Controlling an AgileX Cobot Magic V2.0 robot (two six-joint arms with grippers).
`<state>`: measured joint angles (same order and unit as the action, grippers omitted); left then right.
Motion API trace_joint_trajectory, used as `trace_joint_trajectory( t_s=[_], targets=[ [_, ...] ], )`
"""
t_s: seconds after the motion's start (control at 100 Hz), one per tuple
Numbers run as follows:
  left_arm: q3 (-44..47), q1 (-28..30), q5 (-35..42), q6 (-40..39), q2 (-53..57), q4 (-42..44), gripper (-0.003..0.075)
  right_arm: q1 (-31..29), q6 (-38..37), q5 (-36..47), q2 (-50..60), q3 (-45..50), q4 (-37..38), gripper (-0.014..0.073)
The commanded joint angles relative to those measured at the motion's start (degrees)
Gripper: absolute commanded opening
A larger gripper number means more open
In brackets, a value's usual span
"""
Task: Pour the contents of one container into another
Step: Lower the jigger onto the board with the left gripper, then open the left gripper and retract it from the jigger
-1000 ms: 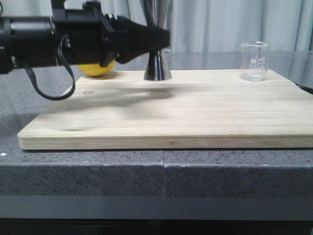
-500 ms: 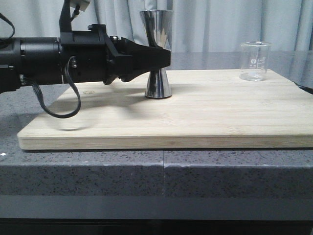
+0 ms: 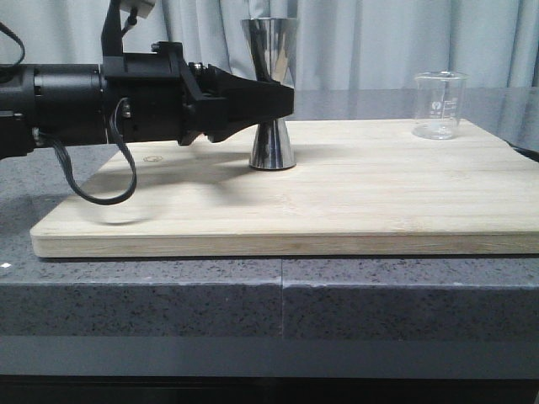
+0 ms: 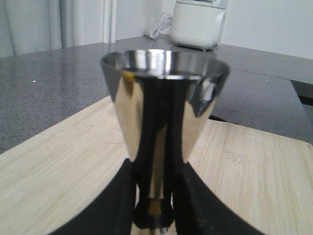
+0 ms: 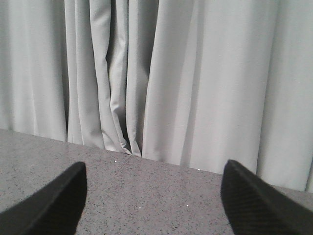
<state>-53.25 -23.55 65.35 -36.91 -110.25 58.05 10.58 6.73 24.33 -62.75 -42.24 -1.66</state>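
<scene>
The steel jigger (image 3: 271, 50) stands upright on the bamboo board (image 3: 354, 202), left of centre towards the back. My left gripper (image 3: 285, 97) reaches in from the left and is shut on its narrow waist. In the left wrist view the jigger (image 4: 164, 98) fills the middle, and both black fingers (image 4: 110, 205) press against its waist by the gold band. The clear glass beaker (image 3: 440, 105) stands apart at the board's back right corner and looks empty. My right gripper (image 5: 154, 196) is open over bare grey counter, facing the curtain. It does not show in the front view.
The board lies on a grey speckled counter (image 3: 168, 290) whose front edge is near the camera. A white appliance (image 4: 198, 24) with a cable stands on the counter beyond the board. Grey curtains (image 5: 171, 73) hang behind. The lemon is hidden.
A second ago the jigger hung above the board in my left gripper; it has come down to stand on the board. The arm now hides the lemon. Nothing has moved in the last half second.
</scene>
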Motion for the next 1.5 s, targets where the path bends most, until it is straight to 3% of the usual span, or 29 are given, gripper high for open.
trace_joint_trajectory(
  t_s=[0.0,0.27,0.61,0.83,1.19,1.49],
  targets=[
    [-1.4,0.3,5.4,0.0,2.7,-1.6,0.0164,-0.1,0.0,4.4,1.4,-1.4,0.0,0.0516],
    [-1.4,0.3,5.4,0.0,2.7,-1.6,0.0298,-0.1,0.0,4.3,1.4,-1.4,0.0,0.0516],
    [-1.4,0.5,5.4,0.0,2.7,0.8,0.0316,-0.1,0.0,4.3,1.4,-1.4,0.0,0.0516],
    [-1.4,1.6,6.1,0.0,2.8,1.0,0.0438,-0.1,0.0,4.3,1.4,-1.4,0.0,0.0516],
    [-1.4,3.6,9.2,-0.5,3.0,3.7,0.0444,-0.1,0.0,4.3,1.4,-1.4,0.0,0.0516],
    [-1.4,6.7,11.5,-6.9,4.9,10.1,0.0444,-0.1,0.0,4.4,1.4,-1.4,0.0,0.0516]
  ],
)
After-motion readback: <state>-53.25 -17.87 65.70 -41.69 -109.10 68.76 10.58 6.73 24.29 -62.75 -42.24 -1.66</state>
